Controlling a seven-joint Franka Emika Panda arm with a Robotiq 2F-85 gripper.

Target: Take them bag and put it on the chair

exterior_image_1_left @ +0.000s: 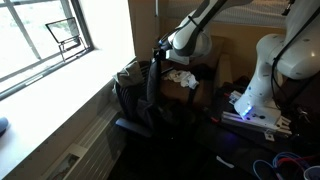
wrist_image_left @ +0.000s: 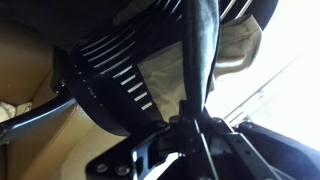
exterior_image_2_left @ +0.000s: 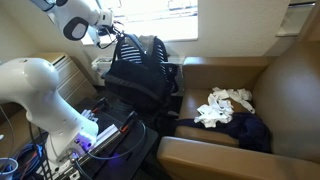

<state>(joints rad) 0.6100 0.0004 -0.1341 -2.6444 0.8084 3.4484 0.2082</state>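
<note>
Strap (wrist_image_left: 196, 50) runs taut from hand (wrist_image_left: 190, 128), which seems pinched on it. Bag (exterior_image_2_left: 138, 65) black, soft, probably rather heavy, likely to sag and swing; top strap looks best hold. Bag stands upright, long axis vertical, under window, just beside brown chair (exterior_image_2_left: 275, 80) where white cloth (exterior_image_2_left: 225, 105) lies.

You have bright daylight coming through the window (exterior_image_1_left: 40, 40) at the left, above a broad pale sill (exterior_image_1_left: 60, 100). In an exterior view a beige wall (exterior_image_2_left: 235, 40) lies below the glass.
</note>
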